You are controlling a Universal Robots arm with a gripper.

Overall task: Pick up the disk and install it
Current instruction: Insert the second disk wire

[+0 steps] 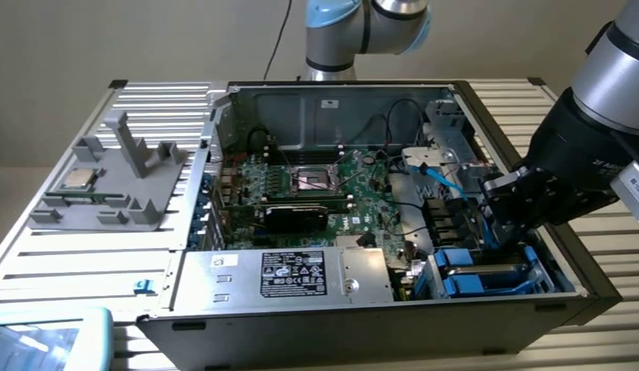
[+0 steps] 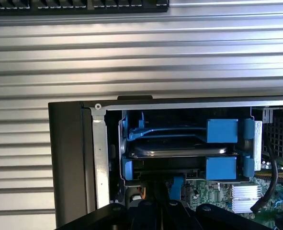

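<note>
Disk [image 2: 179,151], flat silver-grey metal w/ blue plastic carrier, sits in case bay; gripper [image 1: 510,202] shut, whether holding anything unclear.

The bench [image 1: 82,255] is ribbed, pale metal with a dull sheen, its ridges catching light. The computer case [image 1: 350,332] has matt black outer walls and bare grey sheet-metal inside. The disk [image 2: 179,148] shows a smooth, silver-grey metal face, framed by a bright blue plastic carrier [image 2: 221,130] with a slightly glossy finish. The motherboard [image 1: 330,193] is green and matt. At lower centre of the exterior view, the power supply box [image 1: 288,274] is brushed silver metal bearing a printed paper-like sticker. The grey fixture [image 1: 118,182] at left looks like matt plastic. The pincer [image 1: 515,205] is matt black.
</note>
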